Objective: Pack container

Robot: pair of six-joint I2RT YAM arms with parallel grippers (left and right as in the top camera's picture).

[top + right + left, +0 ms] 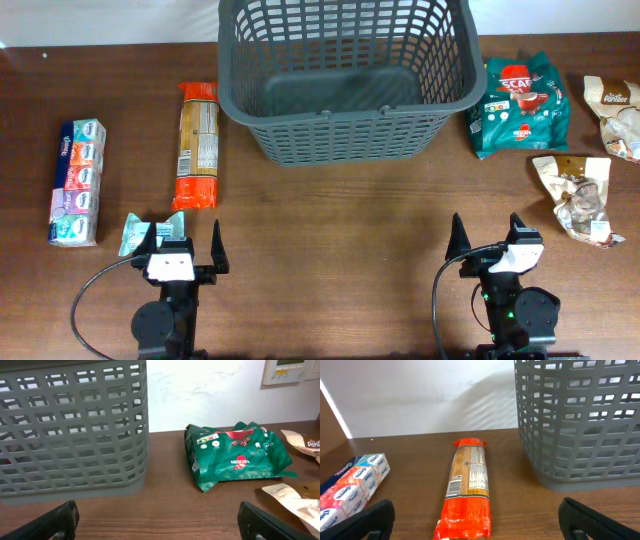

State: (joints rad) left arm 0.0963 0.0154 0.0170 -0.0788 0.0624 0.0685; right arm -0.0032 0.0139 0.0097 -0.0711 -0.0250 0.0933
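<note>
- Sitting upright at the far middle of a brown worktop is a large dark grey basket with slotted sides.
- Left pincer is near the front edge, jaws spread wide, holding nothing. A small teal packet lies just beside it.
- Right pincer is also near the front edge, spread wide and holding nothing.
- Left of the basket lie a long orange packet and, farther left, a tissue pack.
- Right of the basket lie a green bag and two beige pouches.
</note>
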